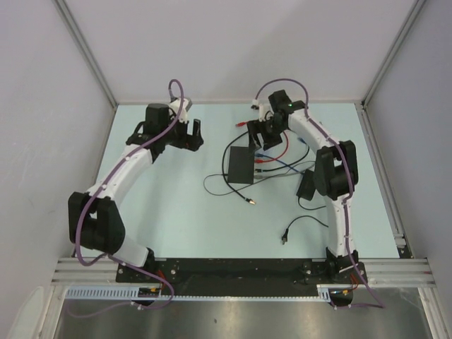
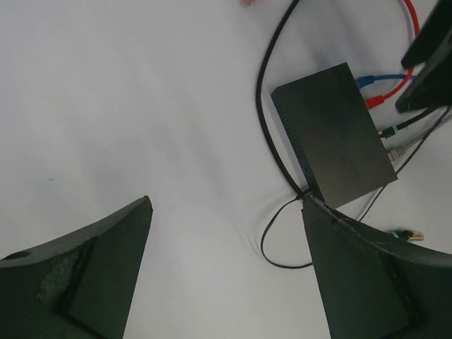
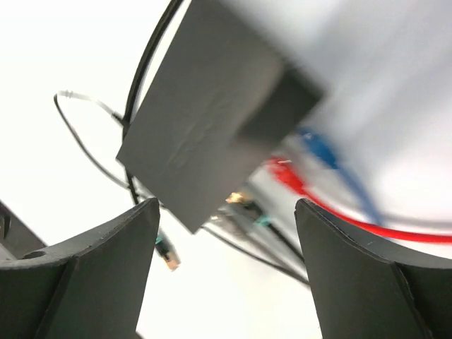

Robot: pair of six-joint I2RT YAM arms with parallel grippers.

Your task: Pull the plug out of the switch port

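Note:
The switch [image 1: 240, 165] is a flat black box lying mid-table, with a blue, a red and a black cable plugged into its right edge. My right gripper [image 1: 263, 135] hovers open above the switch's far right side. In the right wrist view, which is blurred, the switch [image 3: 212, 120], the red cable [image 3: 304, 187] and a black plug [image 3: 244, 201] show between its open fingers [image 3: 226, 268]. My left gripper [image 1: 186, 136] is open and empty, left of the switch. The left wrist view shows the switch [image 2: 339, 141] with its blue plug [image 2: 367, 81] and red plug [image 2: 378, 101].
A smaller black adapter brick [image 1: 306, 185] lies right of the switch by my right arm. Loose black leads curl in front of the switch, one ending in a plug [image 1: 251, 202] and another in a plug [image 1: 284, 239]. Walls enclose the table on three sides.

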